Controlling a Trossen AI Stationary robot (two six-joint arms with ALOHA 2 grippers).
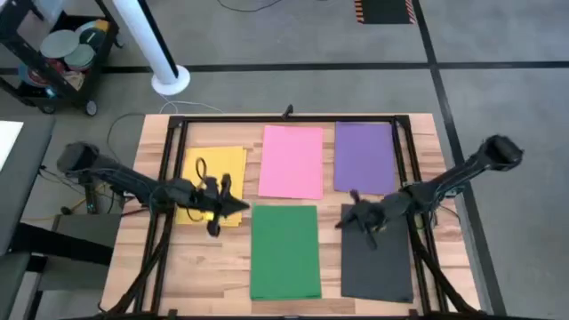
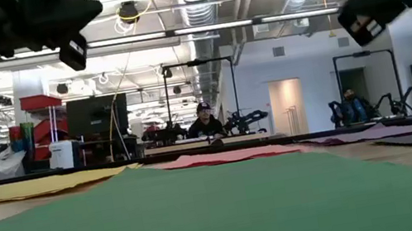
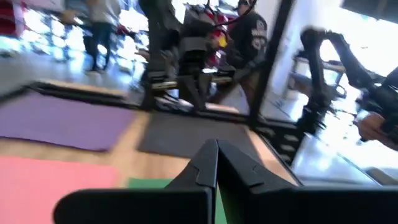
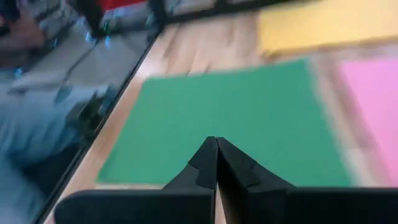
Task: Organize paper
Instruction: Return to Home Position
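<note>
The left gripper, closed and empty, is held over the near right corner of the yellow paper at far left, and the right gripper, likewise closed, over the far left corner of the black paper, so retreat outward is judged unobstructed.

Pale wooden table, black metal frame along its edges, grey floor crossed by black tape lines, white post on a round base, black cart holding dishes, person seated far behind.
</note>
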